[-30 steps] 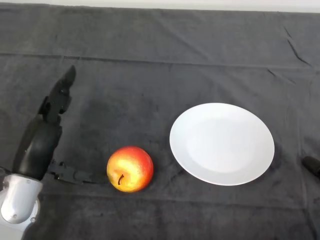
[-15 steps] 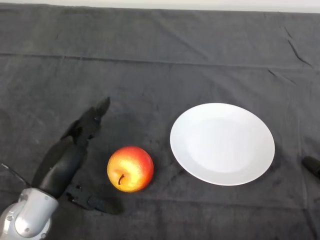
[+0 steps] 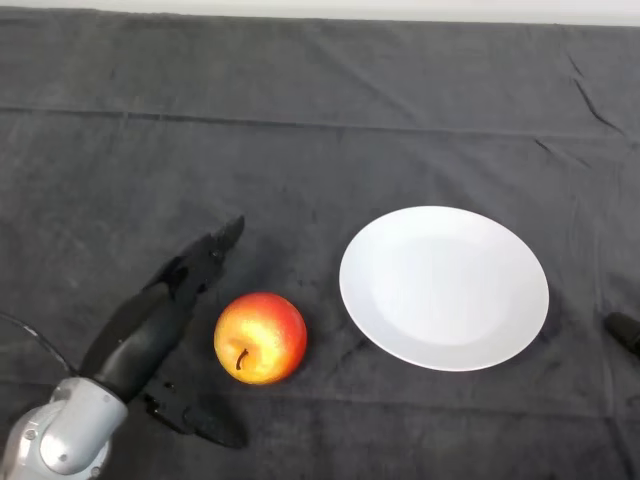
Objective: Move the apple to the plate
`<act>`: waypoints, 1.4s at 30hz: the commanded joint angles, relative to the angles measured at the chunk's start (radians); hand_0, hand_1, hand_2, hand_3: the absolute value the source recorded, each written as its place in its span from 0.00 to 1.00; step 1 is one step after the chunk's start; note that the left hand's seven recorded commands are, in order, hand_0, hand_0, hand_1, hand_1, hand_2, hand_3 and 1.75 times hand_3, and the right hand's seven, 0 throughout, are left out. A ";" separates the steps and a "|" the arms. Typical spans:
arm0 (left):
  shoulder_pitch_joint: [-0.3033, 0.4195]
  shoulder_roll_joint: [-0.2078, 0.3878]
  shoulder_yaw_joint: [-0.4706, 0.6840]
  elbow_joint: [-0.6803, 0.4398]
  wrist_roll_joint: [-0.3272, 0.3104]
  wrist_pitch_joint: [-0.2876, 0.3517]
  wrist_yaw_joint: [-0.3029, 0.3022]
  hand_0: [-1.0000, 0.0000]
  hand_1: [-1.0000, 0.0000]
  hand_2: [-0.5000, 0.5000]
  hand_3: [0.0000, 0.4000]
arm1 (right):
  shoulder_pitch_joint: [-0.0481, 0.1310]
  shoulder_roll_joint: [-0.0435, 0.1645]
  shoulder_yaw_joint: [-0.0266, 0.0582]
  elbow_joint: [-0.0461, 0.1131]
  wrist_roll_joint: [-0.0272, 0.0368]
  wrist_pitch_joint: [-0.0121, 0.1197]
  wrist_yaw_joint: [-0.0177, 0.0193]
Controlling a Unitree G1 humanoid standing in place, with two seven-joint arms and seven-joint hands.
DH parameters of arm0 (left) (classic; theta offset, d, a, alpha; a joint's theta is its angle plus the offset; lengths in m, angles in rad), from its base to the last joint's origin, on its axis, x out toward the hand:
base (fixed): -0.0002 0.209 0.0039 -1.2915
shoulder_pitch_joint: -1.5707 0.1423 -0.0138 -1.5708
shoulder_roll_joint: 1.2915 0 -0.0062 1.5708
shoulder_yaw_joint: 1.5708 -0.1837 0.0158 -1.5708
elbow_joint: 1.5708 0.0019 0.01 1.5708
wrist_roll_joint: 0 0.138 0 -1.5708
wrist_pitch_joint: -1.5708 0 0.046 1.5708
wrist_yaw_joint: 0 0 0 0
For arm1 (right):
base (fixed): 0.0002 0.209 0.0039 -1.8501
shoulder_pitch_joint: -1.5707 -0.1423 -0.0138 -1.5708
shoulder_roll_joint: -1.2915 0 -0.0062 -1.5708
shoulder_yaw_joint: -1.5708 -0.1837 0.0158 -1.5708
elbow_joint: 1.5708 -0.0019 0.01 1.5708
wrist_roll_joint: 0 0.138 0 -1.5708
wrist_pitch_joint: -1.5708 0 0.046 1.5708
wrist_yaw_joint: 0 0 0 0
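Note:
A red and yellow apple (image 3: 260, 337) sits on the dark cloth, stem side towards me, just left of a white plate (image 3: 444, 287) that holds nothing. My left hand (image 3: 150, 330) lies immediately left of the apple with its fingers (image 3: 205, 262) stretched straight out past the apple's far left side and its thumb (image 3: 200, 420) reaching out below the apple. The hand is open, with a narrow gap between it and the fruit.
The dark cloth (image 3: 320, 120) covers the whole table, with a fold line running across the far part. A small dark object (image 3: 624, 330) shows at the right edge, beside the plate.
My left hand has swung rightwards and nearer, from well left of the apple to right beside it. Apple and plate have not moved.

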 commanded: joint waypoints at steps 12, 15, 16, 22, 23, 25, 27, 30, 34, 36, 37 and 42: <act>-0.064 -0.024 -0.015 0.030 -0.005 0.020 0.034 0.00 0.00 0.50 1.00 | 0.019 -0.006 -0.0132 -0.035 0.0087 0.002 -0.0165; -0.069 -0.031 -0.016 0.039 -0.008 0.017 0.045 0.00 0.00 0.50 1.00 | 0.019 -0.006 -0.0132 -0.036 0.0089 0.002 -0.0167; -0.071 -0.033 -0.016 0.041 -0.010 0.017 0.048 0.00 0.00 0.50 1.00 | 0.019 -0.006 -0.0132 -0.036 0.0090 0.002 -0.0168; -0.089 -0.035 -0.009 0.044 -0.030 0.027 0.052 0.00 0.00 0.50 1.00 | 0.019 -0.006 -0.0131 -0.036 0.0093 0.002 -0.0171; -0.093 -0.034 -0.006 0.041 -0.034 0.031 0.051 0.00 0.00 0.50 1.00 | 0.019 -0.006 -0.0131 -0.036 0.0094 0.002 -0.0172; -0.102 -0.033 0.001 0.029 -0.043 0.044 0.050 0.00 0.00 0.50 1.00 | 0.019 -0.006 -0.0131 -0.036 0.0095 0.002 -0.0173; -0.110 -0.032 0.009 0.015 -0.050 0.056 0.051 0.00 0.00 0.50 1.00 | 0.019 -0.006 -0.0130 -0.036 0.0096 0.003 -0.0174; -0.122 -0.032 0.019 -0.007 -0.056 0.072 0.058 0.00 0.00 0.50 1.00 | 0.020 -0.006 -0.0130 -0.037 0.0098 0.003 -0.0177; -0.146 -0.043 0.024 -0.032 -0.051 0.097 0.078 0.00 0.00 0.50 1.00 | 0.020 -0.006 -0.0129 -0.037 0.0100 0.003 -0.0180; -0.162 -0.055 0.018 -0.039 -0.042 0.110 0.093 0.00 0.00 0.50 1.00 | 0.020 -0.006 -0.0129 -0.037 0.0102 0.003 -0.0181; -0.170 -0.061 0.013 -0.041 -0.037 0.115 0.101 0.00 0.00 0.50 1.00 | 0.020 -0.006 -0.0129 -0.037 0.0102 0.003 -0.0182; -0.211 -0.092 -0.019 -0.041 -0.014 0.135 0.139 0.00 0.00 0.50 1.00 | 0.020 -0.006 -0.0128 -0.038 0.0105 0.003 -0.0186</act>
